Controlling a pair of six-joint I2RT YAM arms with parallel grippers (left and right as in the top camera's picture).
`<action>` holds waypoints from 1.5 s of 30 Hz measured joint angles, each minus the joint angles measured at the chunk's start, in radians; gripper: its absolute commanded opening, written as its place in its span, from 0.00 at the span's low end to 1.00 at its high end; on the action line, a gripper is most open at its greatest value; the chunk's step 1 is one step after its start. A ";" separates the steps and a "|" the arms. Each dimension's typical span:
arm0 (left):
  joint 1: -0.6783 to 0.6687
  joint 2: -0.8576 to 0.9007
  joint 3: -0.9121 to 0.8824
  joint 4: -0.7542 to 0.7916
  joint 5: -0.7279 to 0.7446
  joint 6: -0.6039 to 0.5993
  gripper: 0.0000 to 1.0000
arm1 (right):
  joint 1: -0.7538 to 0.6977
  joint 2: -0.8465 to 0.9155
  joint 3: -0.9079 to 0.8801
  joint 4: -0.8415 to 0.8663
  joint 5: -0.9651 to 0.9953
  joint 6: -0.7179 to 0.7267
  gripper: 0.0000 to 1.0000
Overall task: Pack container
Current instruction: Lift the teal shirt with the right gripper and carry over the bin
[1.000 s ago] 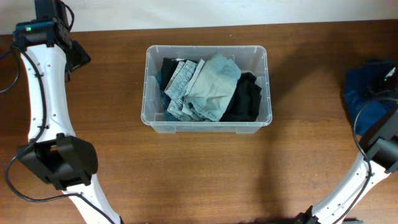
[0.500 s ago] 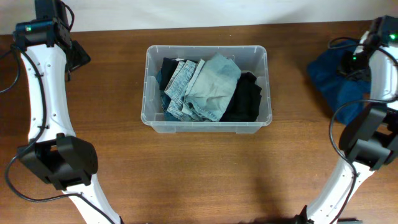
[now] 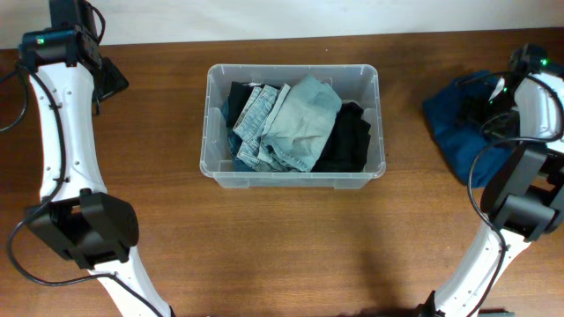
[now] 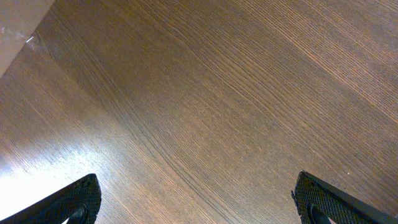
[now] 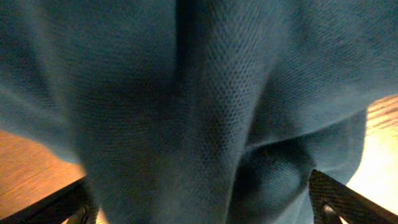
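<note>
Since the earlier frame, the dark blue garment (image 3: pixel 458 123) has come nearer to the container (image 3: pixel 292 68) and now lies more spread out, and the right arm has shifted with it.

The container stands in the middle of the wooden table (image 3: pixel 291 238), a little toward 12 o'clock, upright, with its long side running from 9 to 3 o'clock. Inside it, a pale denim piece (image 3: pixel 254 123) lies at the 9 o'clock side. A light blue-green garment (image 3: pixel 307 114) lies over the middle, partly on the denim, and a black garment (image 3: pixel 354 136) fills the 3 o'clock side.

The dark blue garment is on the table at 3 o'clock from the container, well apart from it, with only bare wood between them. The right gripper (image 5: pixel 205 205) is directly over this cloth. Its jaws are wide apart, and the blue knit fills the space between them.

The left gripper (image 4: pixel 199 202) is at about 10 o'clock from the container, near the table edge. Its jaws are also wide apart, over bare wood.
</note>
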 measured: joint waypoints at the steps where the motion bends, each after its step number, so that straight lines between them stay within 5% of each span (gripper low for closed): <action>1: 0.000 0.000 0.000 0.000 0.000 0.000 0.99 | 0.000 0.000 -0.018 0.015 0.003 0.003 0.99; 12: 0.000 0.000 0.000 0.000 0.000 0.000 0.99 | 0.001 -0.095 -0.357 0.403 0.047 0.016 0.99; 13: 0.000 0.000 0.000 0.000 0.000 0.000 0.99 | 0.001 -0.106 -0.377 0.423 0.044 0.015 0.90; 15: 0.000 0.000 0.000 0.000 0.000 0.000 0.99 | 0.000 -0.116 -0.396 0.442 0.039 0.018 0.21; 16: 0.000 0.000 0.000 0.000 0.000 0.000 0.99 | 0.000 -0.117 -0.396 0.443 0.035 0.013 0.06; 25: 0.000 0.000 0.000 0.000 0.000 0.000 0.99 | -0.007 -0.081 -0.284 0.273 -0.033 0.021 0.04; 34: 0.000 0.000 0.000 0.000 0.000 0.000 0.99 | -0.007 -0.039 0.045 -0.056 -0.073 -0.013 0.04; 45: 0.000 0.000 0.000 0.000 0.000 0.000 0.99 | 0.047 -0.127 0.298 -0.187 -0.094 -0.017 0.04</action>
